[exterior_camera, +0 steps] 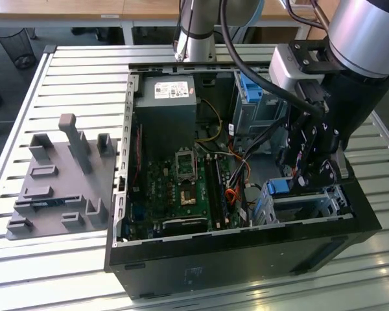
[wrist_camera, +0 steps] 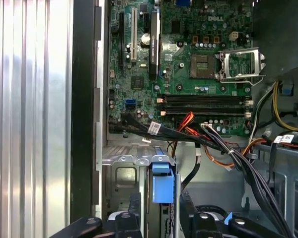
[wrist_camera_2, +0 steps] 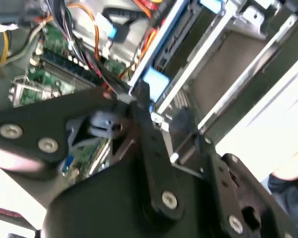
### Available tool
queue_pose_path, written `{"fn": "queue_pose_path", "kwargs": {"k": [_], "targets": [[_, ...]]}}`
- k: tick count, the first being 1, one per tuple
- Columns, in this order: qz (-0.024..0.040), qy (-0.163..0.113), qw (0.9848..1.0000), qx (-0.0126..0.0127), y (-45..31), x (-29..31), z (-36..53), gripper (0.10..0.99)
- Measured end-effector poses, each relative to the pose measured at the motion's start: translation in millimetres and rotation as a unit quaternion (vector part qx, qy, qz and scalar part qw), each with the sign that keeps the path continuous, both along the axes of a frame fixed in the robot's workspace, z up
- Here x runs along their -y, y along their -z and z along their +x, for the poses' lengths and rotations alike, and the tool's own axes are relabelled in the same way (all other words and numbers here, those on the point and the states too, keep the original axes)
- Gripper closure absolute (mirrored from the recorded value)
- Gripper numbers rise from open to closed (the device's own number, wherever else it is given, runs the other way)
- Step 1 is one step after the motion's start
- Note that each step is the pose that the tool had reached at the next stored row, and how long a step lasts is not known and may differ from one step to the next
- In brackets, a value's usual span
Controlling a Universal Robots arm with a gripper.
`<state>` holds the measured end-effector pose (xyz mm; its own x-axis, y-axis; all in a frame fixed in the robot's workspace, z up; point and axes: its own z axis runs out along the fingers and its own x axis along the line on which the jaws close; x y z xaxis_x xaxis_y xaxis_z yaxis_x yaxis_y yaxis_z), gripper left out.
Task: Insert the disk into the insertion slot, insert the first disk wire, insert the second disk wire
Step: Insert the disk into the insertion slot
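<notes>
Disk (wrist_camera: 162, 181) seated edge-on in the slot (wrist_camera: 121, 168), lying directly between your gripper's (wrist_camera: 161, 212) fingers (wrist_camera: 135, 218), which stand apart on either side of it.

The exterior view is looking down at a slant from well back, taking in a slatted metal table (exterior_camera: 71, 71) and the whole open computer case (exterior_camera: 246, 256) lying by its near edge, with the arm (exterior_camera: 356, 39) leaning over the case at the exterior view's right. The first wrist view is facing almost straight down into the case from close above, while the second wrist view is peering at a tilt, closer still, past the gripper (wrist_camera_2: 159, 114). Both wrist views are sharing the motherboard (wrist_camera: 188, 59), the orange wires (wrist_camera: 186, 121) and the insertion slot (wrist_camera: 121, 171).
</notes>
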<state>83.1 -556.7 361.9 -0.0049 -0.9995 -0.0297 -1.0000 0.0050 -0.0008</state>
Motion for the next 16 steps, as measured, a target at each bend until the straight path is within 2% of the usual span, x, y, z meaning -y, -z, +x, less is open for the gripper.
{"fn": "queue_pose_path", "kwargs": {"k": [2,4,5,7,8,9,16], "targets": [[-0.0001,0.000,1.0000,0.0000,2.2,0.0,0.0,0.663],[0.0000,0.000,1.0000,0.0000,4.9,0.0,0.0,0.788],[-0.0001,0.000,1.0000,0.0000,6.2,0.0,0.0,0.788],[-0.0001,0.000,1.0000,0.0000,8.6,0.0,0.0,0.902],[-0.0001,0.000,1.0000,0.0000,9.7,0.0,0.0,0.902],[-0.0001,0.000,1.0000,0.0000,10.6,0.0,0.0,0.961],[0.0000,0.000,1.0000,0.0000,14.0,-0.6,0.0,0.980]]}}
